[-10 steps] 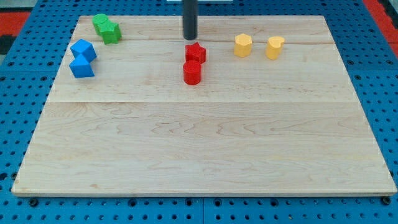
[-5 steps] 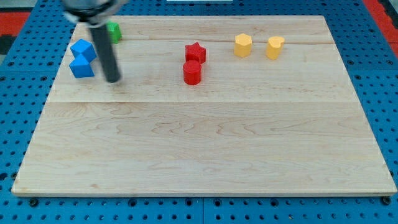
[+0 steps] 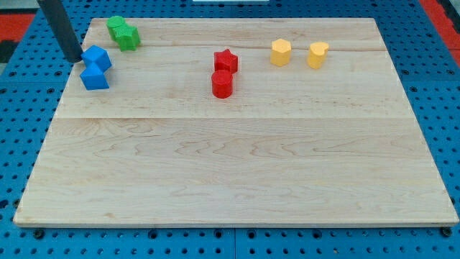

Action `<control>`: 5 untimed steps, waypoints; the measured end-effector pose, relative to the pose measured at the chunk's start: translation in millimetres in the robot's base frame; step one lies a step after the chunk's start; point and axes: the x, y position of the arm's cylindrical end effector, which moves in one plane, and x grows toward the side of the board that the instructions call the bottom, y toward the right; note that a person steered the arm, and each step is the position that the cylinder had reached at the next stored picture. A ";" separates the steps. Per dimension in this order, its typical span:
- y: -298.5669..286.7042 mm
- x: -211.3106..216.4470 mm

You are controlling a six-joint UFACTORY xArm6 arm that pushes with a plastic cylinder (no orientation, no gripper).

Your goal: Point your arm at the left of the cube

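Leaning in from the view's top left, the dark rod is seen slanting down so that my tip [image 3: 73, 59] rests at the far left edge of the desk [image 3: 230, 165], just beside the left face of the upper blue block [image 3: 96, 57] — whether it touches cannot be told. No gripper is fitted, so nothing is held and no opening can be told.

Little board is left between the tip and the left edge; beyond it lies the blue perforated surround [image 3: 21, 137]. The whole lower half of the desk is open wood.

The upper blue block is cube-like, turned on a corner, and touches a second blue block [image 3: 94, 77] just below it. Two green blocks [image 3: 123, 33] are clustered near the top left corner. Near the middle top, a red star [image 3: 226, 60] is set against a red cylinder [image 3: 222, 84]. Two yellow blocks [image 3: 281, 52] [image 3: 318, 55] stand apart at the top right.
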 end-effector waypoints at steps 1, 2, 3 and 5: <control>-0.2 0.0; -0.5 0.0; -4.3 0.0; -9.4 0.0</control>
